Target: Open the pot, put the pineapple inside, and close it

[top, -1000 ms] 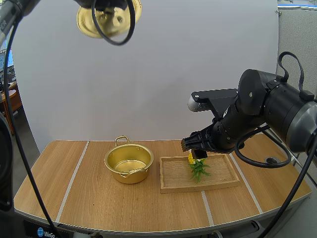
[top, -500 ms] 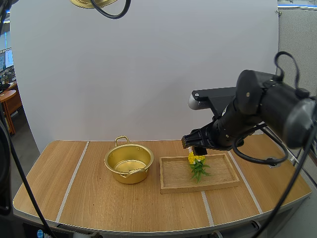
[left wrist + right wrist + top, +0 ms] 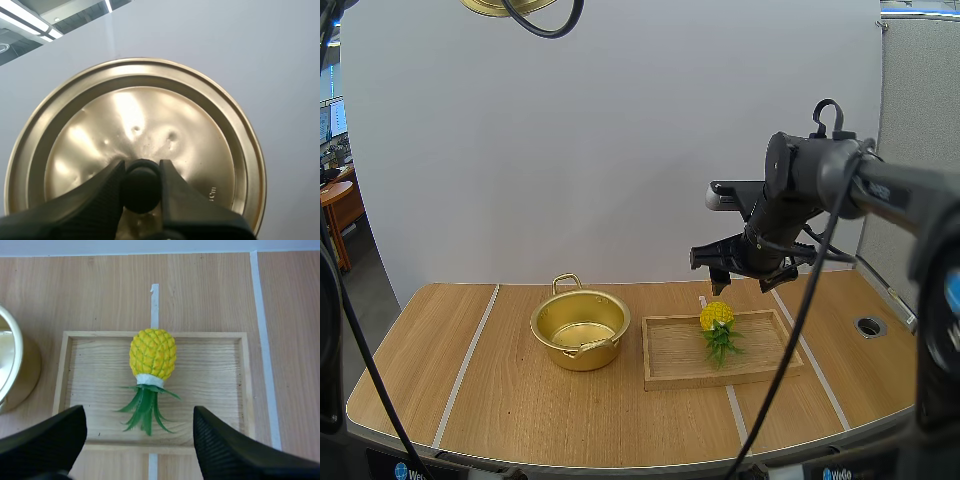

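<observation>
Pineapple: lies flat on wooden tray, toward tray's far edge, approx mid-width. Crown pts near, yellow body far.
Tray: on surface, just right of pot, small gap between them.
Pot: open, looks empty.
Lid: held high up at far left.
Left end effector: fingers clamped on lid's black knob.
Right end effector: fingers wide apart, nothing in them. Hovers above pineapple, clear of it.
Relation: in right wrist view the fruit sits centred between the two fingers. Leaf end is nearest the tips, body a bit farther off.
Handling (est.): looks like a small toy, prob light + stiff. Bumpy skin should give pads some bite. Leaves thin, prob bendy, so a bad hold.
Grip pt: across yellow body at widest part, one finger each side. Skip the crown.
Next move needs: descent onto tray, w/ a nudge far so pads bracket body, not leaves.
Risk: round body may roll or squirt out if pinch is off-centre.
</observation>
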